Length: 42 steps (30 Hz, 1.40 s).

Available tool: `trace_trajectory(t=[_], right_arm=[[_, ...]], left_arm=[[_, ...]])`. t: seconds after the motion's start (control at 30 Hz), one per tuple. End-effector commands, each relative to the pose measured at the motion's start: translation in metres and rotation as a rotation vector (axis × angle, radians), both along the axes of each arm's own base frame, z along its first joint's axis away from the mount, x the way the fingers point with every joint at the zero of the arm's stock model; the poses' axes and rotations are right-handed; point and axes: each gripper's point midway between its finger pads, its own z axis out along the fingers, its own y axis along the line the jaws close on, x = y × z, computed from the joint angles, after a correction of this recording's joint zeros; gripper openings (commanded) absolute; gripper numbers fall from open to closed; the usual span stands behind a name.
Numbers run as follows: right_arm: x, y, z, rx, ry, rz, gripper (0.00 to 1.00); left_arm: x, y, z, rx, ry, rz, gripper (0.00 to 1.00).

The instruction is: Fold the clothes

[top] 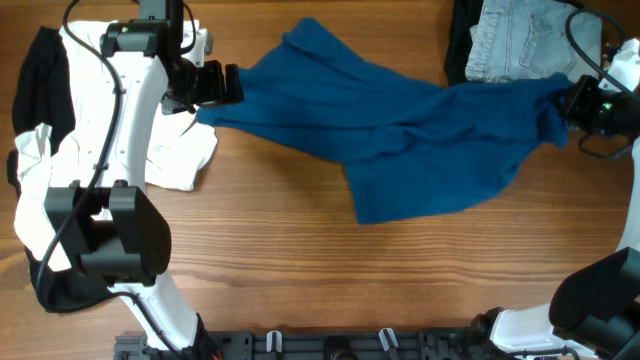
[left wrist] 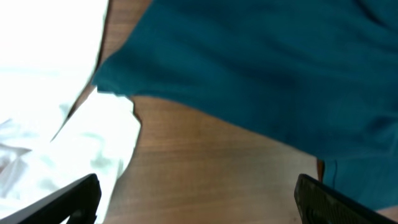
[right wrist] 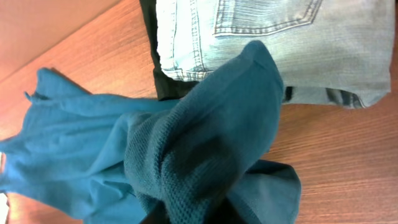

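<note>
Right gripper (top: 572,102) is clamped on the right end of the blue garment (top: 400,130). In its wrist view the knitted cloth bunches thickly over the fingers, so the grip itself is mostly hidden and appears tight rather than plainly shows. The blue garment lies spread and rumpled across the middle of the wooden table (top: 300,270), running from its upper left edge to that held right end, with a lower flap hanging toward the table's centre. The left gripper (top: 228,84) sits at the garment's left edge with its jaws apart. In the left wrist view its two dark fingertips (left wrist: 90,193) stand wide at the bottom corners with only bare wood between them, the blue edge just beyond. A crumpled white garment (top: 180,160) lies just beside that edge, under the left arm. Folded jeans (top: 520,40) rest at the table's far right on a black cloth (top: 458,45), close behind the gripped blue end.
</note>
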Motion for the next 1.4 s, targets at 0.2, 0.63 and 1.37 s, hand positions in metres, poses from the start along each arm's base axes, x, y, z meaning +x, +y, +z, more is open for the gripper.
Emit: trace_trajectory(t=[0.2,0.63,1.37], right_arm=[[-0.014,-0.043,0.009,0.061,-0.014,-0.15,0.97],[-0.004,0.062,0.0,0.089,0.061,0.156,0.99],[-0.066,0.205,-0.034,0.054,0.356,0.553,0.89]], left_arm=[[0.015,-0.015,-0.095,-0.006,0.095,-0.009,1.0],[0.006,-0.005,-0.16,0.12,0.211,-0.023,0.72],[-0.003,0.03,0.002,0.047,0.001,0.232,0.04]])
